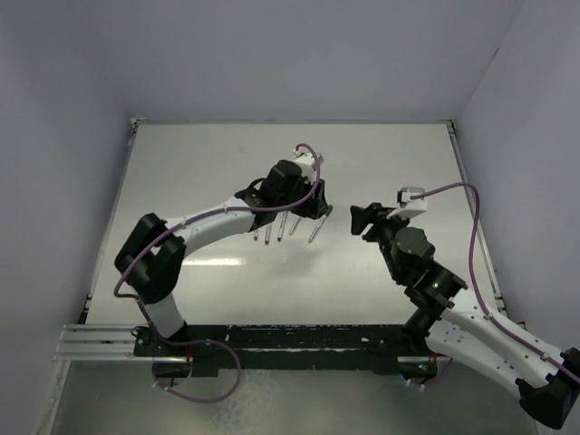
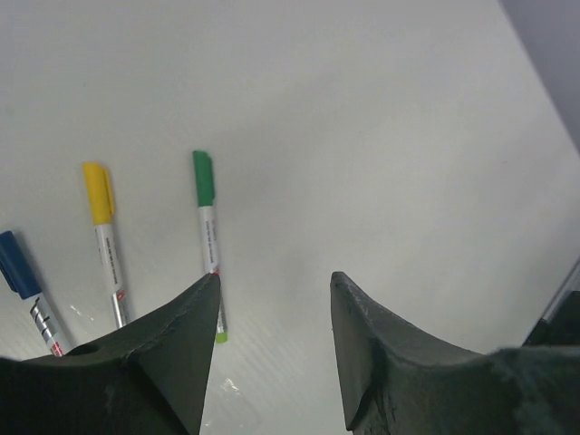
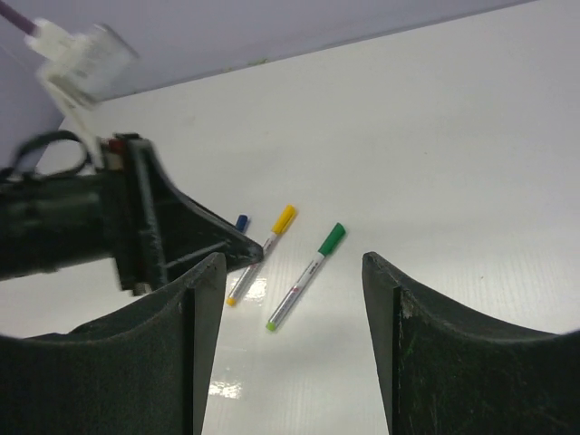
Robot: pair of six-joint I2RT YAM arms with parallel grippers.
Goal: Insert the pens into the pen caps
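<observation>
Several pens lie side by side on the white table (image 1: 199, 172), just below my left gripper (image 1: 313, 208). The green-capped pen (image 2: 207, 237) (image 3: 304, 276) (image 1: 316, 227) lies nearest the open space, its green cap (image 2: 203, 178) seated on the barrel. To its left is the yellow-capped pen (image 2: 105, 243) (image 3: 263, 252), then a blue-capped pen (image 2: 27, 290) whose blue cap (image 3: 241, 221) peeks out behind the left finger. My left gripper (image 2: 275, 283) hovers open over the table beside the green pen, holding nothing. My right gripper (image 3: 292, 260) (image 1: 361, 220) is open and empty, facing the pens.
The left arm's wrist and purple cable (image 3: 54, 41) fill the left of the right wrist view. Raised table edges (image 1: 132, 127) run along the back and sides, with grey walls behind. The arm bases sit on a rail (image 1: 272, 340) at the near edge.
</observation>
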